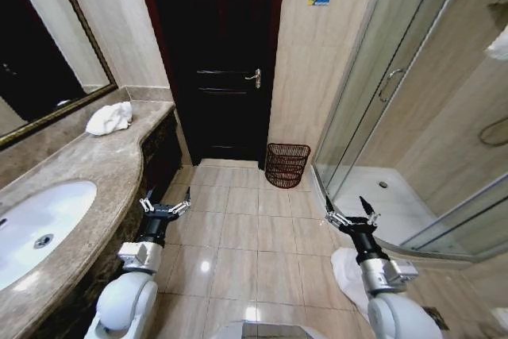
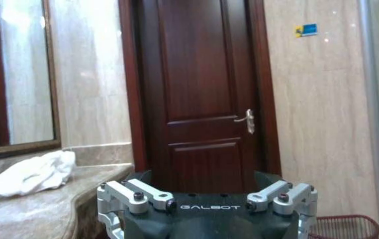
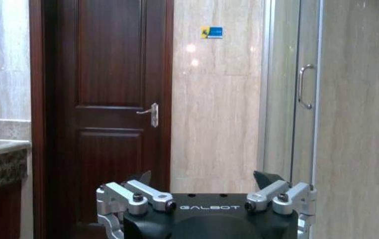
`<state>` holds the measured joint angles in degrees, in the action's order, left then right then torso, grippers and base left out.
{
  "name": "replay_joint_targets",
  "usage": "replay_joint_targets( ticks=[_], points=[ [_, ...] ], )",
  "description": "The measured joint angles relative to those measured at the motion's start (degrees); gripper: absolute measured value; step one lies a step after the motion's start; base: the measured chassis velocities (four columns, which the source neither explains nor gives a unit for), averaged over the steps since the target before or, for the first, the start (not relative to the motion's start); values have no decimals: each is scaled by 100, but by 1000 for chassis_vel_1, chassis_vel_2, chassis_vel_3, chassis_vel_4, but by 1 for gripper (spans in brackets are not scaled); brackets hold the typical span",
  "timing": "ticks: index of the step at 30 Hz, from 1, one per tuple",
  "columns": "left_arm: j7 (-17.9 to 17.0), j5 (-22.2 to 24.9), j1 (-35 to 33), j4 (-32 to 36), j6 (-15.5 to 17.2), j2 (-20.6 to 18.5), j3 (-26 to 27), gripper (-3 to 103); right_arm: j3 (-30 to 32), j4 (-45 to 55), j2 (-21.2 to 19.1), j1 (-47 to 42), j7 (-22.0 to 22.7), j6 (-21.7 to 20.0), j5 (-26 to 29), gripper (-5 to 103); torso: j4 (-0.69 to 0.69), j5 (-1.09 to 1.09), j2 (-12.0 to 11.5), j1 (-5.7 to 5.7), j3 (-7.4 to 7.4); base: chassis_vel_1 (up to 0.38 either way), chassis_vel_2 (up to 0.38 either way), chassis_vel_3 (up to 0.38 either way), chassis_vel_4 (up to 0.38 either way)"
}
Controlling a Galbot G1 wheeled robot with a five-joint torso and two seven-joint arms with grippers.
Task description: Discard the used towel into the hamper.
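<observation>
A crumpled white towel (image 1: 109, 118) lies on the marble counter (image 1: 95, 166) near the mirror, at the far left; the left wrist view also shows the towel (image 2: 34, 173). The hamper (image 1: 286, 164), a dark red-brown openwork basket, stands on the floor against the wall right of the door, and its rim (image 2: 345, 225) shows in the left wrist view. My left gripper (image 1: 165, 198) hangs open and empty beside the counter's front edge, well short of the towel. Low at the right, my right gripper (image 1: 349, 210) is open and empty too.
A white sink (image 1: 40, 228) is set in the counter at near left. The dark wooden door (image 1: 218, 61) ahead is closed. A glass shower enclosure (image 1: 413, 117) fills the right side. A white cloth (image 1: 347, 271) lies on the tiled floor by my right arm.
</observation>
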<state>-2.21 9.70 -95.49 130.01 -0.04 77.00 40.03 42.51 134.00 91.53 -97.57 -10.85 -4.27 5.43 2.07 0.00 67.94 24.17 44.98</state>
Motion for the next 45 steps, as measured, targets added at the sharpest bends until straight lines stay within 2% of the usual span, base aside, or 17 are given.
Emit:
replay_joint_targets(
  ticks=[8, 15, 27, 39, 45],
  points=[
    [-49, -47, -52, 61, 44, 124, -52, 100, -32, -112, 50, -51, -1, 97, -71, 100, 1, 1, 0, 0, 0, 0, 0, 0, 0],
    [153, 53, -56, 50, -17, 60, -54, 100, -14, -103, 38, -210, 15, 222, -45, 100, 0, 0, 0, 0, 0, 0, 0, 0, 0],
    [385, 83, -25, 61, -57, 178, -2, 100, 0, -69, 60, -274, 16, 305, -3, 100, 0, 1, 0, 0, 0, 0, 0, 0, 0],
    [246, 102, -122, 53, -77, 67, -23, 100, 6, -115, 63, -315, 43, 326, 33, 100, 0, 0, 0, 0, 0, 0, 0, 0, 0],
    [-66, 65, -90, 85, 55, 84, -130, 100, -11, -136, 62, -351, 51, 357, -1, 100, 0, 1, 0, 0, 0, 0, 0, 0, 0]
  ],
)
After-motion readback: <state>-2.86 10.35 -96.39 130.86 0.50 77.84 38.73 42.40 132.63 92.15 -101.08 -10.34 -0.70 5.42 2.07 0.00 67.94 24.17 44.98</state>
